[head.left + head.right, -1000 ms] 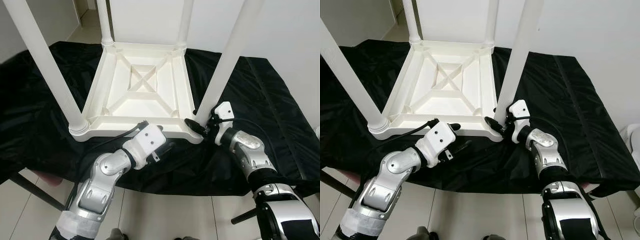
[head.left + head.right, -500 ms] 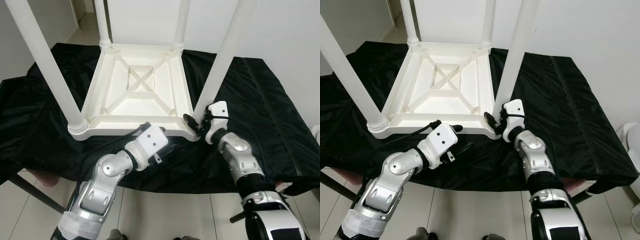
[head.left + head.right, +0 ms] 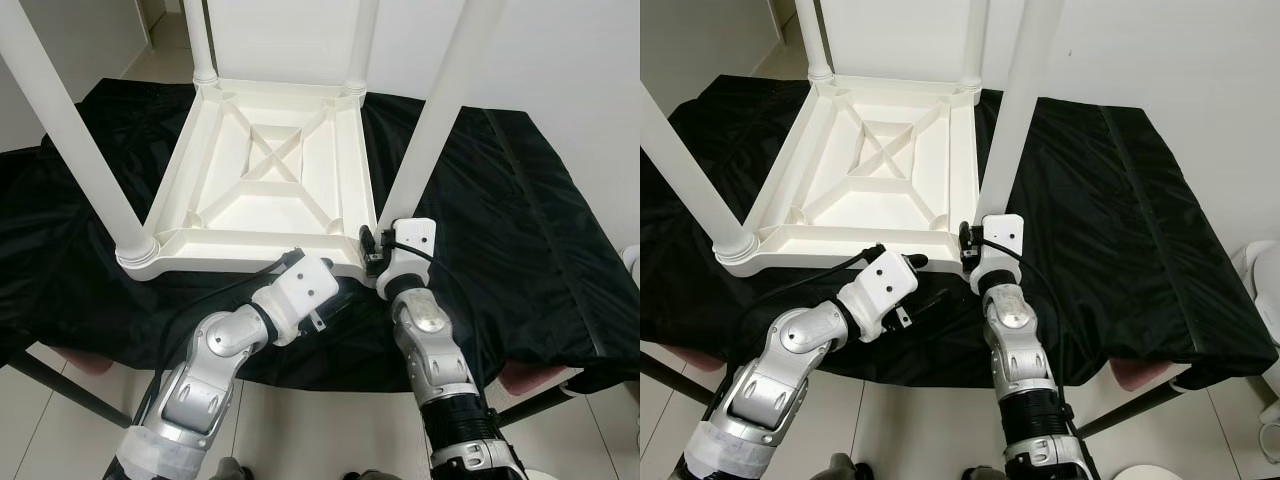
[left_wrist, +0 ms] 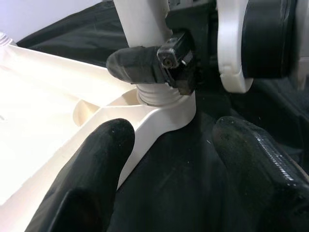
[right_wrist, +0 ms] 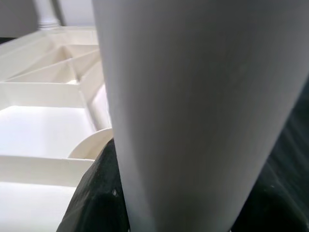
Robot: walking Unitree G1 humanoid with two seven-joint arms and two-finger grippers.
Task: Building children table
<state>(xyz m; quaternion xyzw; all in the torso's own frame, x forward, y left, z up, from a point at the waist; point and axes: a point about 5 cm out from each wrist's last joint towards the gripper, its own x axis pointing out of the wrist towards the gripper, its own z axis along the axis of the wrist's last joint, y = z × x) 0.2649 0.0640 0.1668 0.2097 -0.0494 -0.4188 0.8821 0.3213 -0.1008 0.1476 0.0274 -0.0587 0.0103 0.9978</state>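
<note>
A white children's table (image 3: 250,243) lies upside down on a black cloth, with its legs pointing up. My right gripper (image 3: 371,249) is at the foot of the near right leg (image 3: 432,120), shut around it just above the corner socket. The right wrist view has that leg (image 5: 193,96) very close, with a black finger (image 5: 96,193) on each side of it. My left gripper (image 3: 338,297) is open just in front of the same corner, low over the cloth. In the left wrist view its fingers (image 4: 87,179) frame the corner socket (image 4: 164,104), with nothing between them.
The black cloth (image 3: 520,220) covers the whole work surface and hangs over its front edge. Three more white legs rise at the other corners, such as the near left one (image 3: 70,130). Tiled floor and a dark support bar (image 3: 55,375) lie below; a white wall is behind.
My right arm has swung in from the right and now reaches up from below; its gripper has moved round the leg's foot. The left gripper has barely moved. The camera shifted slightly.
</note>
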